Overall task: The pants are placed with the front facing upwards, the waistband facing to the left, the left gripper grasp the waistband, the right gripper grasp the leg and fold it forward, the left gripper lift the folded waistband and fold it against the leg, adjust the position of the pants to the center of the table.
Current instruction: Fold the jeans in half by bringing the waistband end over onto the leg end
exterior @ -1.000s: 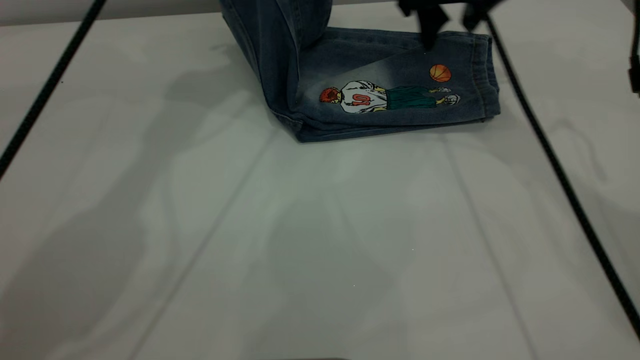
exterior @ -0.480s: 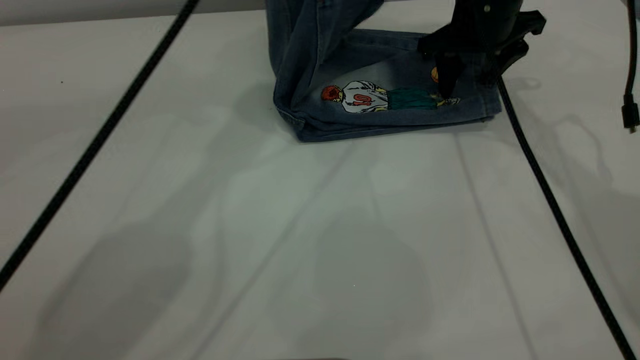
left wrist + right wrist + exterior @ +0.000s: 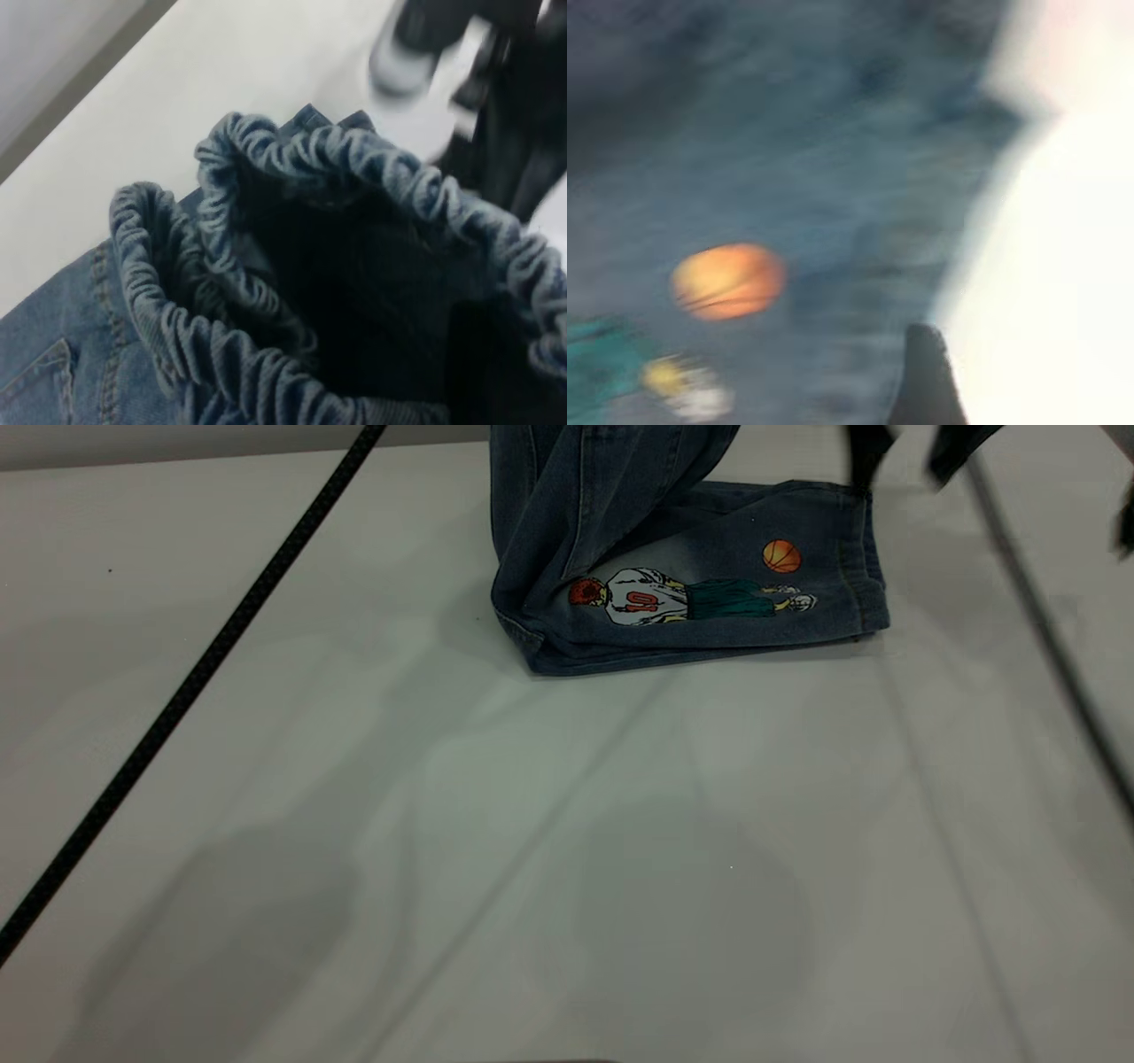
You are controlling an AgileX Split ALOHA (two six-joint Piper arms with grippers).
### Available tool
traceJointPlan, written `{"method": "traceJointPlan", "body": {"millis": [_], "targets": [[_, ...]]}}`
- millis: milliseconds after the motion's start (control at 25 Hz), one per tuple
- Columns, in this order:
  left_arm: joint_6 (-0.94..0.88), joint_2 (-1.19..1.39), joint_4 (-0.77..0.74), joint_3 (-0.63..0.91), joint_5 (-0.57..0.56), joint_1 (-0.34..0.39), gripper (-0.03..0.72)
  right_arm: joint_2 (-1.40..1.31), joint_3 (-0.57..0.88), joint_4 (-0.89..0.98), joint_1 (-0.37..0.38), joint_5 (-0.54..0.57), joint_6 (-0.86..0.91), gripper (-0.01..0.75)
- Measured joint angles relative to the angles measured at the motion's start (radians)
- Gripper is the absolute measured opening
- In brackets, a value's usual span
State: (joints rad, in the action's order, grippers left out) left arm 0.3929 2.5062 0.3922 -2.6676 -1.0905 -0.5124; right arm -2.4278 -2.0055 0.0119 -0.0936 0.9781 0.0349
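The blue denim pants (image 3: 709, 615) lie at the far middle of the white table (image 3: 532, 824). The leg (image 3: 735, 527) rests flat, showing the basketball-player print (image 3: 656, 598) and orange ball (image 3: 780, 555). The left part of the pants rises steeply and leaves the exterior view at the top. In the left wrist view the ruched waistband (image 3: 266, 177) bunches close to the camera. My left gripper (image 3: 461, 354) is shut on it, its jaws buried in dark fabric. My right gripper (image 3: 904, 456) hangs open above the leg's hem with nothing in it, one fingertip (image 3: 926, 381) showing.
A braided black cable (image 3: 195, 682) crosses the table's left half diagonally. A second, blurred cable (image 3: 1045, 629) runs down the right side. The table's far edge (image 3: 177, 456) lies just behind the pants. The right arm (image 3: 496, 80) shows beyond the waistband.
The lifted waistband part has moved right, over the flat leg. The right gripper dipped onto the leg near the ball, then rose up and away to the right.
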Motion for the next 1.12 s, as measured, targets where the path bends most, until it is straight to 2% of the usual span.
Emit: {"method": "traceJointPlan", "body": {"millis": [200, 440, 600, 760, 880, 1120], "targets": [[0.000, 0.004, -0.003, 0.000, 0.011, -0.029, 0.042, 0.001, -0.087, 0.014, 0.119, 0.079, 0.000, 0.438], [0.000, 0.051, 0.001, -0.001, 0.047, -0.071, 0.042, 0.003, -0.218, 0.034, 0.218, 0.180, 0.001, 0.438], [0.000, 0.120, 0.004, -0.001, 0.105, -0.091, 0.042, 0.003, -0.332, 0.035, 0.240, 0.243, -0.001, 0.438], [0.002, 0.187, 0.004, -0.001, 0.178, -0.110, 0.059, 0.006, -0.438, 0.051, 0.241, 0.262, -0.004, 0.438], [0.002, 0.215, 0.004, -0.001, 0.195, -0.124, 0.124, 0.007, -0.498, 0.088, 0.241, 0.268, -0.018, 0.438], [0.002, 0.211, 0.039, -0.001, 0.187, -0.136, 0.396, 0.007, -0.538, 0.157, 0.241, 0.275, -0.046, 0.438]]}}
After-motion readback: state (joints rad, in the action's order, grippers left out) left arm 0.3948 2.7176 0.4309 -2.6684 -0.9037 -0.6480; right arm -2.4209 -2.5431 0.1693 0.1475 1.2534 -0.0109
